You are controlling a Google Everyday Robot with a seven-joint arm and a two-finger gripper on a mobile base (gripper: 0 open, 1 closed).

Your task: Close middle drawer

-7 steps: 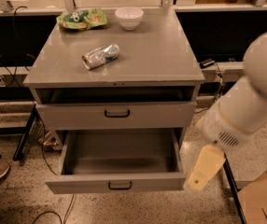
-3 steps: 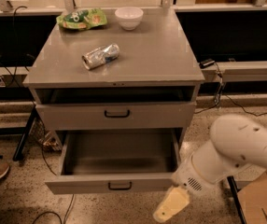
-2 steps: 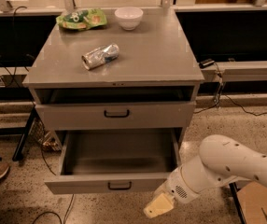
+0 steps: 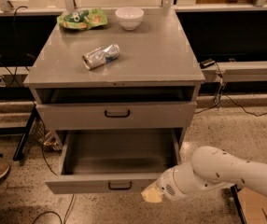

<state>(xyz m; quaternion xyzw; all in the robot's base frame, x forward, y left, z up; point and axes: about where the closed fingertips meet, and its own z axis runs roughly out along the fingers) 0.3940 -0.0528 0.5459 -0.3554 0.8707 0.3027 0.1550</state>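
floor [image 4: 245,129] speckled terrazzo | grey cabinet [image 4: 157,50] centre | cables [image 4: 236,104] right, on floor

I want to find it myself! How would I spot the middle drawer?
Find the grey cabinet with a bowl and a crushed can on top. Under its top drawer sits the middle drawer, with the gripper by its front right corner. Unlike the top drawer, it is pulled far out and has a shallower front.

end effector [image 4: 151,195] — shifted left | now beside middle drawer [image 4: 77,185] front-right corner
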